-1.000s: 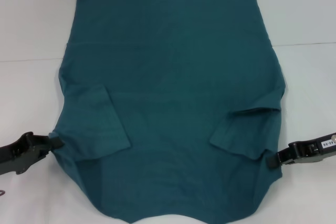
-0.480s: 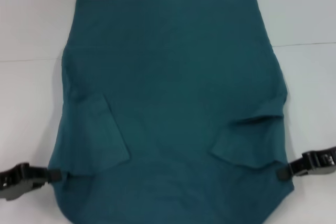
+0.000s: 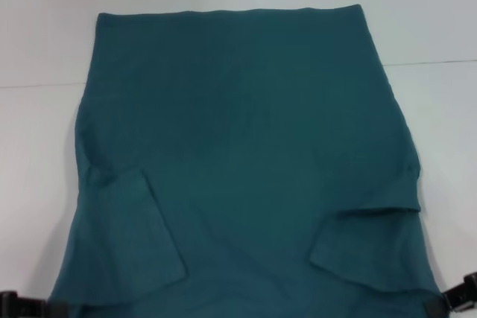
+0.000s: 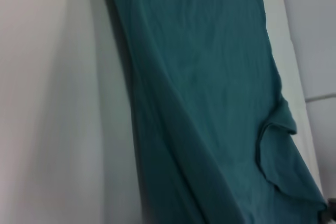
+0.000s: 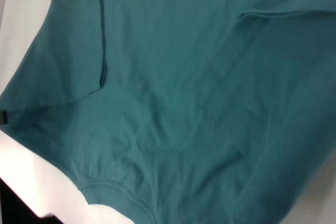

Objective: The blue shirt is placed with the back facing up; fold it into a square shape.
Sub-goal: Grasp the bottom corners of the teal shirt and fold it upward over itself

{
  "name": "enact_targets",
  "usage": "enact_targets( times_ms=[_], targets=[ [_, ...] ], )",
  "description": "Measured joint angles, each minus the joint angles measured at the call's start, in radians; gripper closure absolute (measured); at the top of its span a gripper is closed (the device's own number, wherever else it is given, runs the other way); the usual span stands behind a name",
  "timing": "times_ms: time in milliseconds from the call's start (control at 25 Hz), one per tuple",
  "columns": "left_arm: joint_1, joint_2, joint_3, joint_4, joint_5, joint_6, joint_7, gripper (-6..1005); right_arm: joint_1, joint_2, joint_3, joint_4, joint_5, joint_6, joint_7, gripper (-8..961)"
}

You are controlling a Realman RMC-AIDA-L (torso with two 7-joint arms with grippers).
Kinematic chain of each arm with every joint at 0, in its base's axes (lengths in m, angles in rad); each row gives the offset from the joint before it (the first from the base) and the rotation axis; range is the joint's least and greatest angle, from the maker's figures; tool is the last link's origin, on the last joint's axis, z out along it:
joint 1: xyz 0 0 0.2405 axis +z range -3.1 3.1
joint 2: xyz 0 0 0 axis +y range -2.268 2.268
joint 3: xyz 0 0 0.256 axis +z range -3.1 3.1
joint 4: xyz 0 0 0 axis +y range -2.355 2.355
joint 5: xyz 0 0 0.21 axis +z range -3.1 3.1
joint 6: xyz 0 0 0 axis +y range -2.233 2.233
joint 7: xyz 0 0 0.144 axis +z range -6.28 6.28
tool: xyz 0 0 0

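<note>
nearest the robot, at the bottom corners of the head view, only slivers of the two hands show: the left hand (image 3: 26,306) sits at the near left edge of the blue shirt (image 3: 246,161), and the right hand (image 3: 453,301) at its near right edge, each touching the cloth where the side hem meets it; whether their fingers are spread or pinching the fabric i cannot tell, since most of each hand is cut off by the frame. both reach in from the outer sides, roughly level with each other, low over the tabletop (image 3: 45,35). the shirt lies flat and plain side up on the white tabletop, its long axis running straight away from the robot, the near end passing out of view below. both short sleeves are folded inward onto the body, one flap on the left (image 3: 138,229) and one on the right (image 3: 369,247). the cloth narrows slightly toward its far edge, a straight line (image 3: 227,11) across. in the right wrist view a curved hem (image 5: 113,190) of the shirt lies on the white surface.
</note>
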Motion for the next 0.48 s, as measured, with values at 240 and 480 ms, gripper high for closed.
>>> enact_targets(
  times_ms=[240, 480],
  targets=[
    [-0.024, 0.008, -0.003, -0.011, -0.015, 0.085, 0.064, 984, -0.004, -0.003, 0.069, -0.035, 0.013, -0.032, -0.057, 914],
    [-0.146, 0.042, -0.007, -0.124, -0.052, 0.052, 0.049, 984, 0.057, -0.009, 0.153, -0.031, 0.022, -0.015, -0.083, 915]
  ],
)
